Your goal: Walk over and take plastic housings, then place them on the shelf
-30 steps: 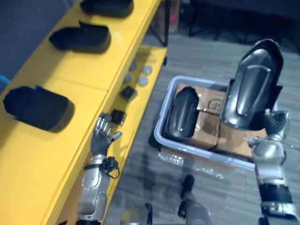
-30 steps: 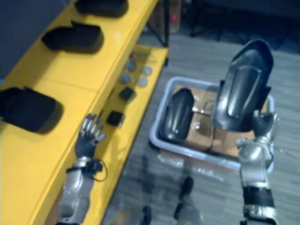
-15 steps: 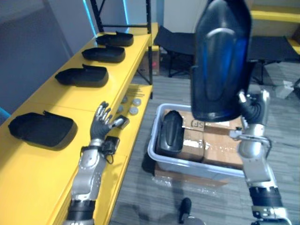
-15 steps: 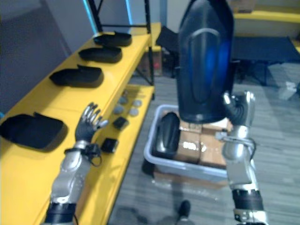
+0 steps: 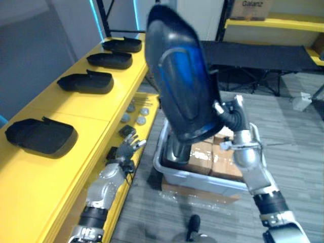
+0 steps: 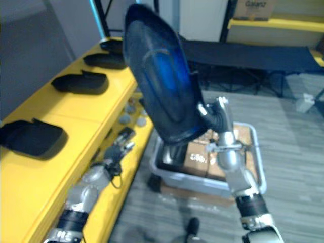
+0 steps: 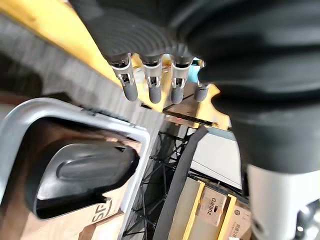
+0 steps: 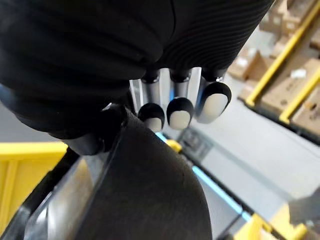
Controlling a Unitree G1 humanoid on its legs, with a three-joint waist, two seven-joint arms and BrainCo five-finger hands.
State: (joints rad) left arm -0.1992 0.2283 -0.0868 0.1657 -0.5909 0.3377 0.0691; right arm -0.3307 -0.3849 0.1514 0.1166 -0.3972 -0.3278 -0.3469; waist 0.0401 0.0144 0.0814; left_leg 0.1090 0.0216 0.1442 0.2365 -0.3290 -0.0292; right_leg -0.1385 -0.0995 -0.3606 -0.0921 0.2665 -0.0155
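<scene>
Even, fairly bright indoor light falls on the yellow shelf (image 5: 76, 109), and its top is uniformly lit. The black housings (image 5: 40, 136) lying on it cast soft shadows close against their edges. Beside the shelf, the raised housing (image 5: 182, 86) carries a glossy blue sheen (blue light strips (image 5: 93, 12) glow past the shelf's far end).

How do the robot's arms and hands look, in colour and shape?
Left arm and right arm: silver-grey, black band on the forearm. The left hand and right hand have silver fingers with tips dark on the left and pale with black rims on the right, and a dark ribbed cover over the wrist.
</scene>
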